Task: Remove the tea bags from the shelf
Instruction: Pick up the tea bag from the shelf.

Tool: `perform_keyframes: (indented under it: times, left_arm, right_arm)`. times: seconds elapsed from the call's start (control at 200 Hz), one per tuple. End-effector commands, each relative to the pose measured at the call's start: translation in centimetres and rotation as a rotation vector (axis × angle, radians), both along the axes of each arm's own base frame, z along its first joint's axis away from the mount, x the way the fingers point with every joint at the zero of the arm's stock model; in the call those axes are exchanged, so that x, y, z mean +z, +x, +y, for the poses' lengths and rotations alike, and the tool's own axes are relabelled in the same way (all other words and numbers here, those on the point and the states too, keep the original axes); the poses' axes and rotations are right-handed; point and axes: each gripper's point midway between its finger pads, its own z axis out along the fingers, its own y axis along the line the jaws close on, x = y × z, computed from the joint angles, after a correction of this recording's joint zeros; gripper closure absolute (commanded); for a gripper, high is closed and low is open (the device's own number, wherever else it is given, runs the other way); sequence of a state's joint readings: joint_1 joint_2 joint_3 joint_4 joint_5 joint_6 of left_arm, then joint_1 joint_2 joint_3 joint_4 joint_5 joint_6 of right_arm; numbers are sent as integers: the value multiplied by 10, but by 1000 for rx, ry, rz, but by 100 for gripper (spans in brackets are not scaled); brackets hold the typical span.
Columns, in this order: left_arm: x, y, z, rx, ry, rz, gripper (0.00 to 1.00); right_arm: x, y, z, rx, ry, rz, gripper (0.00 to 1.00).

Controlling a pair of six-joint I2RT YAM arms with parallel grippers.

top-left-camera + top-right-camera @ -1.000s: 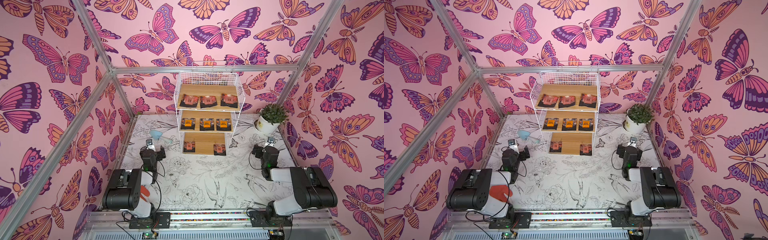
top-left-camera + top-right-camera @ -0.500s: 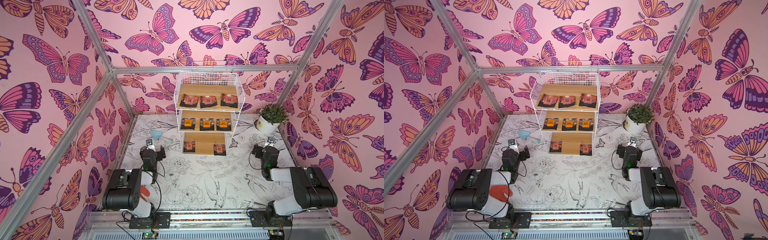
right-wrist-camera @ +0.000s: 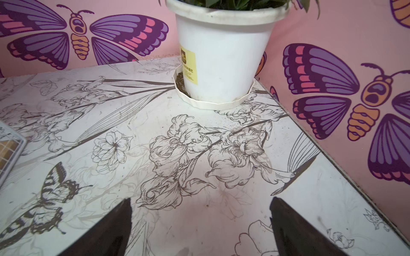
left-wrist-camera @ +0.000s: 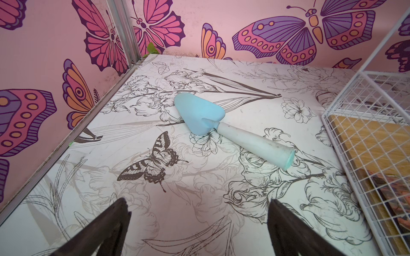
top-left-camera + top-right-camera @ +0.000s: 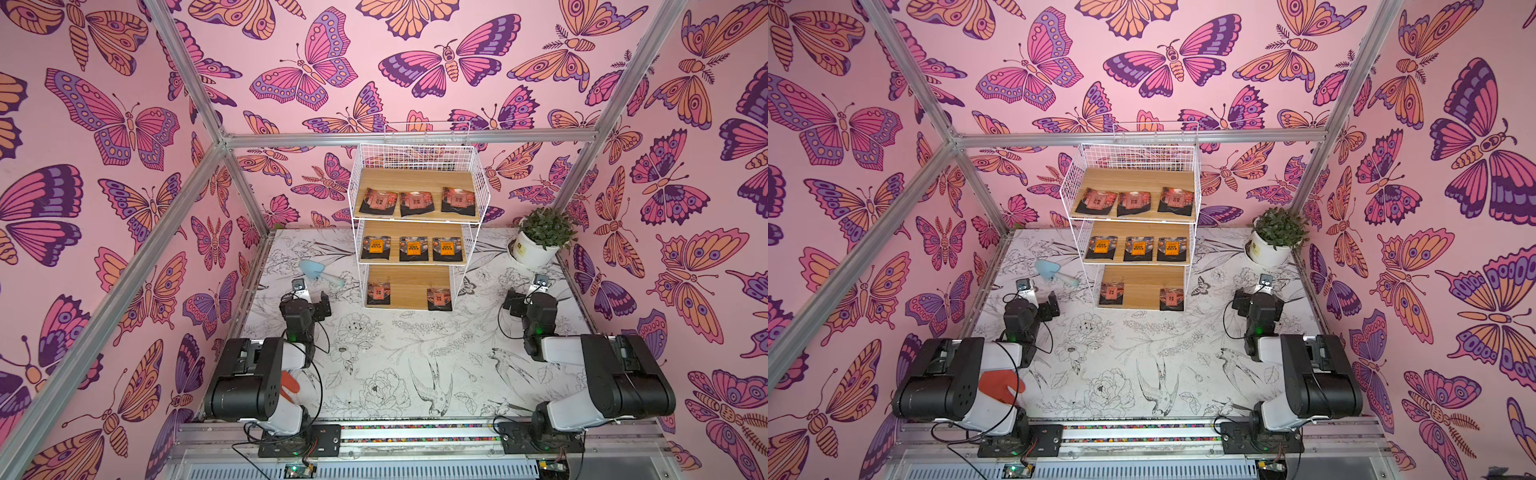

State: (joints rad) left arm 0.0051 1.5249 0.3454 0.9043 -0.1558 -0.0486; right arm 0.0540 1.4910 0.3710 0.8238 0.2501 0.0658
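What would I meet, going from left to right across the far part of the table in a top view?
blue trowel → shelf → white plant pot

A lab robot cell, dressed up: aluminium frame (image 5: 291, 140) boxing pink butterfly-print walls (image 5: 104, 199), a flower-print counter (image 5: 395, 345), a left arm (image 5: 249, 386) and right arm (image 5: 623, 382) bolted to a rail (image 5: 415, 434) in front of the shelf (image 5: 415, 178), a potted plant (image 5: 544, 226) to the shelf's right.

Left arm (image 5: 266, 374) and right arm (image 5: 606, 374) folded low, left pincer (image 4: 198, 205) spread wide, empty, right pincer (image 3: 200, 202) likewise
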Motion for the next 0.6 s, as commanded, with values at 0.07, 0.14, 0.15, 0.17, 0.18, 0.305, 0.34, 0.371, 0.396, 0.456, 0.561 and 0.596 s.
perform_keyframes:
  times: [0.07, 0.14, 0.15, 0.17, 0.18, 0.305, 0.34, 0.371, 0.396, 0.456, 0.561, 0.596]
  left_arm:
    - [12, 4, -1, -1, 8, 16, 1]
    - [18, 5, 3, 19, 23, 13, 1]
    - [20, 5, 4, 26, 21, 13, 1]
    - [23, 4, 5, 39, 19, 12, 1]
    - [23, 4, 6, 42, 18, 18, 1]
    - [29, 0, 5, 51, 41, 25, 1]
    - [32, -1, 8, 77, 48, 30, 1]
    - [34, -4, 11, 103, 43, 40, 1]
    - [36, -5, 11, 113, 32, 56, 1]
    - [46, -7, 7, 109, 18, 69, 1]
    - [90, -13, -5, 102, -25, -9, 1]
    - [101, -14, -11, 95, -26, -12, 1]
  right_arm:
    - [40, 0, -10, -78, 0, 99, 1]
    - [57, -3, -11, -101, 14, 135, 1]
    - [60, -3, -10, -100, 14, 134, 1]
    - [66, -4, -10, -105, 18, 133, 1]
    - [69, -5, -10, -106, 19, 132, 1]
    - [118, -14, -3, -119, 32, 92, 1]
    - [134, -17, -1, -121, 26, 91, 1]
    - [148, -19, 1, -120, 27, 84, 1]
    - [154, -20, 2, -116, 26, 87, 1]
    - [166, -19, 2, -117, 25, 80, 1]
    - [162, -18, 5, -108, 45, 119, 1]
    - [156, -18, 7, -109, 60, 135, 1]
